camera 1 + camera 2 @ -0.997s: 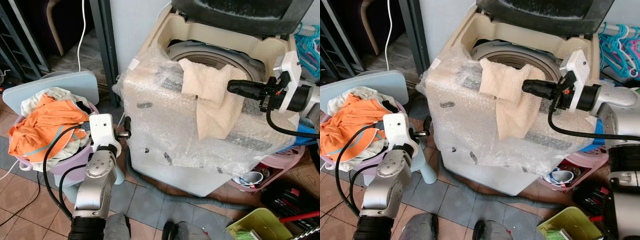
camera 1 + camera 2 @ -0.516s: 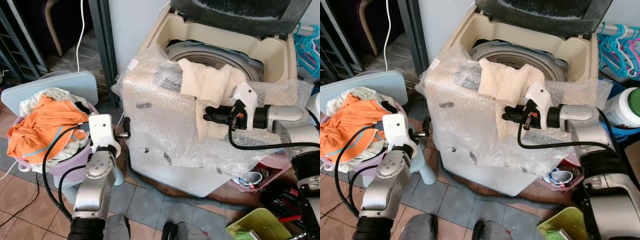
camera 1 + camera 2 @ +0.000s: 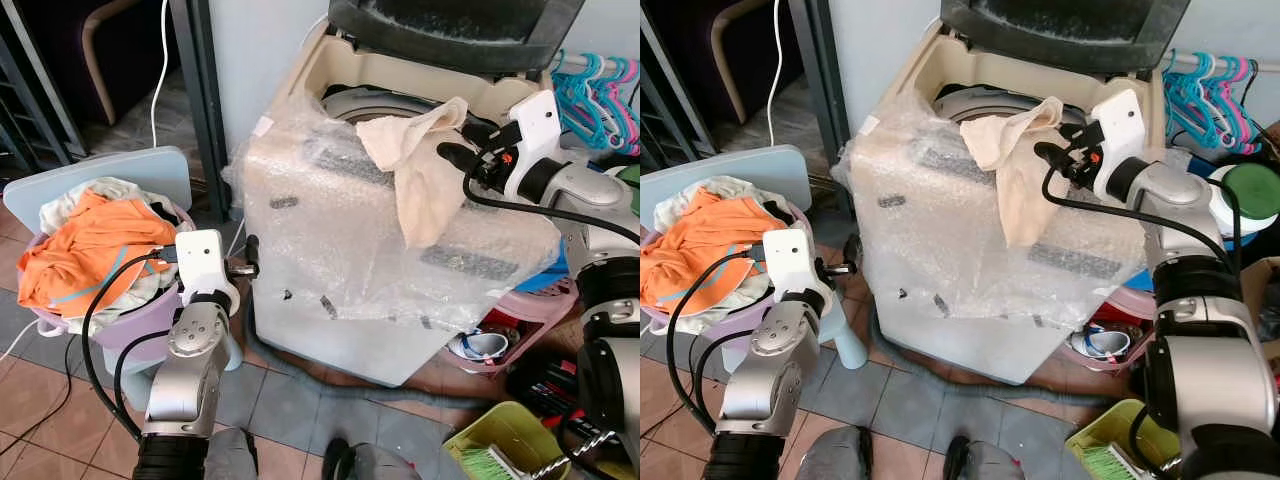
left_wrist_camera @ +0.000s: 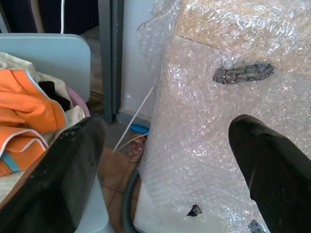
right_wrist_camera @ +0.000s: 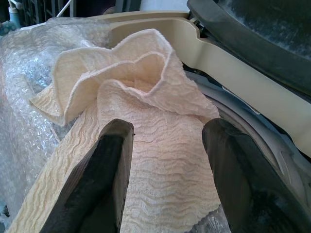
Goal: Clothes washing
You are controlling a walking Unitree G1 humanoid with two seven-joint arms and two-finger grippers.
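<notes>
A cream towel (image 3: 422, 172) hangs over the front rim of the bubble-wrapped washing machine (image 3: 340, 240), its upper end bunched at the edge of the drum (image 3: 350, 102). The machine's dark lid (image 3: 460, 28) stands up. My right gripper (image 3: 455, 143) is at that rim, open, and in the right wrist view its two fingers (image 5: 109, 170) straddle the crumpled towel (image 5: 146, 121) without clamping it. My left gripper (image 3: 250, 262) is open and holds nothing, low beside the machine's front. A pink basket (image 3: 140, 325) at the left holds an orange garment (image 3: 85, 255) and other clothes.
A pale blue chair (image 3: 120, 175) stands under the basket. Teal hangers (image 3: 600, 95) crowd the right side. A pink basin (image 3: 520, 325), a green bin (image 3: 500, 445) and a grey hose (image 3: 330, 375) lie on the tiled floor around the machine.
My right gripper has opened at the machine's rim, and the towel's top is now bunched toward the drum. The camera has shifted slightly. The left arm has stayed put.
</notes>
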